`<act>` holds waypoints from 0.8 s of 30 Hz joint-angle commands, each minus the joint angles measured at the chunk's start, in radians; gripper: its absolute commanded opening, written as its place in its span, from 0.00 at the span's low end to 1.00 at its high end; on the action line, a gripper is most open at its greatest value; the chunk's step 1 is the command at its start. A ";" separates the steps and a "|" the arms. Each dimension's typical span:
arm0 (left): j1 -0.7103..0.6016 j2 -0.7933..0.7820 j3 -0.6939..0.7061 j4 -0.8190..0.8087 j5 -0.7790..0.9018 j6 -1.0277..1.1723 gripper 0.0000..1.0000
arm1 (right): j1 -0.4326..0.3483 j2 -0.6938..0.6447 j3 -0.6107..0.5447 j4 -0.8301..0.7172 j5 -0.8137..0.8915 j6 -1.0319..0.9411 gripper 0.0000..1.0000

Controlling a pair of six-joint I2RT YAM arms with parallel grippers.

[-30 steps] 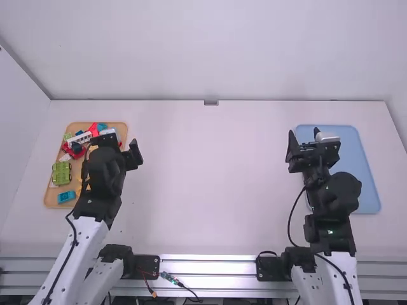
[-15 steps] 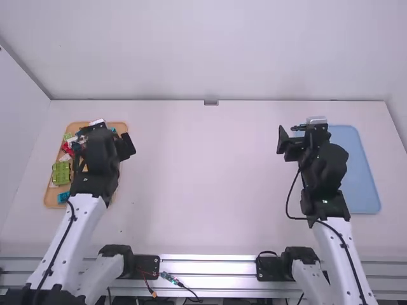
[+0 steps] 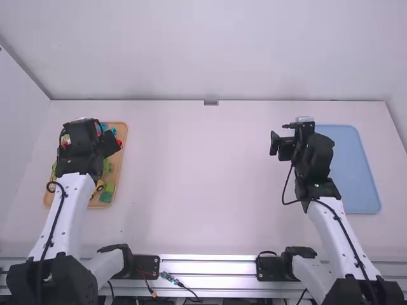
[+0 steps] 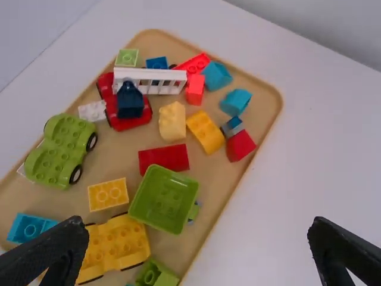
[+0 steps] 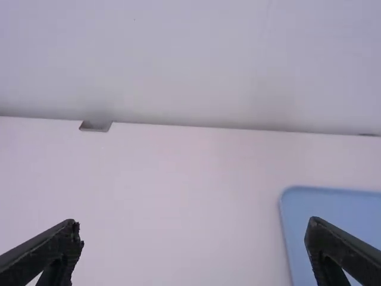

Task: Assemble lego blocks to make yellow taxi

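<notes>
Nothing of the taxi looks built: the yellow wheeled base [image 4: 117,245] and yellow brick [image 4: 108,194] lie apart in the wooden tray [image 4: 271,95]. Both the left pincer [image 4: 199,241] and right pincer [image 5: 193,235] are spread wide, empty.

Left arm [image 3: 75,197] and right arm [image 3: 329,222] match: smooth white links marked with small dark dots, chunky black joints. Thin black cables [image 3: 283,190] loop along both. Left gripper [image 3: 109,143] and right gripper [image 3: 286,135] are black, each with 2 tapered fingers [image 4: 70,241].
</notes>
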 commanded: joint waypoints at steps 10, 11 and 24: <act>0.162 0.150 0.165 -0.148 0.172 0.102 0.99 | 0.001 0.042 0.021 0.083 0.001 0.005 0.99; 0.189 0.177 0.192 -0.175 0.199 0.102 0.99 | 0.001 0.042 0.021 0.086 0.001 0.005 0.99; 0.363 0.351 0.240 -0.349 0.088 0.153 0.99 | 0.001 0.042 0.022 0.135 0.002 -0.007 0.99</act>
